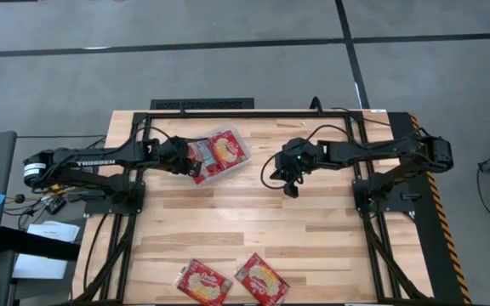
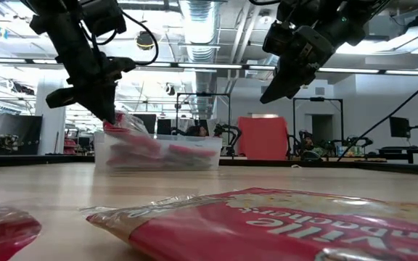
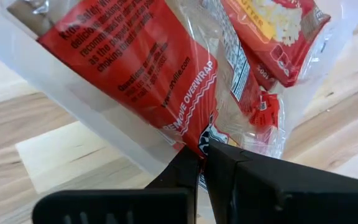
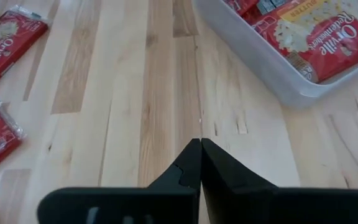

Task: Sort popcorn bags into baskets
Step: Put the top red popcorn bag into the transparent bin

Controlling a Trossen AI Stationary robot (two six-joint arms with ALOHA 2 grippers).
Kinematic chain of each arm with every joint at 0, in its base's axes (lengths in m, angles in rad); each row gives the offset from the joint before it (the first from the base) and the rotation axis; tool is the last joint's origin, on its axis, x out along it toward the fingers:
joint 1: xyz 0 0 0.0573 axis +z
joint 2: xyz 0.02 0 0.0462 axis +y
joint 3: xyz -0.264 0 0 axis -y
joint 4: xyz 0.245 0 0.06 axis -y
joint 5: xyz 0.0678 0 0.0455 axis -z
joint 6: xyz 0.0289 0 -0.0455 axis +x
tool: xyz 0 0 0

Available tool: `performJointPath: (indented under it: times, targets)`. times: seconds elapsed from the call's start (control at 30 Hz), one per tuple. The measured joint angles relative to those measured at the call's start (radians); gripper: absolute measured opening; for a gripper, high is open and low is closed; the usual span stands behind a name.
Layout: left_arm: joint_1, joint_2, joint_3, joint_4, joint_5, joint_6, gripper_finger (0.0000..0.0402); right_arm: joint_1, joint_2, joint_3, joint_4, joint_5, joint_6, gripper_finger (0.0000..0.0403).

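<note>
Sorting nearly done, we judge: left pincer [image 1: 190,161] clenched on popcorn bag [image 3: 143,68] over filled basket [image 1: 228,172]; right pincer [image 1: 292,189] clenched, empty, mid-table [image 1: 253,221]; two bags [image 1: 232,280] left near front edge.

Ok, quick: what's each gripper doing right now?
Left gripper: shut on a popcorn bag, at the tray.
Right gripper: shut, empty, above the table.
</note>
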Motion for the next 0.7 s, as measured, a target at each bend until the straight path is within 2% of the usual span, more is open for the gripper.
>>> performJointPath:
  times: [0.23, 0.5, 0.7]
  targets:
    - [0.029, 0.017, -0.001, 0.009, 0.012, 0.023, 0.0000, 0.000, 0.000, 0.000, 0.000, 0.000, -0.001, 0.0017]
    - [0.051, 0.050, -0.001, 0.028, 0.049, 0.049, 0.0000, 0.000, 0.000, 0.000, 0.000, 0.000, -0.003, 0.0038]
    - [0.050, 0.048, -0.001, 0.034, 0.055, 0.014, 0.0000, -0.001, 0.000, 0.000, -0.001, 0.001, -0.003, 0.0033]
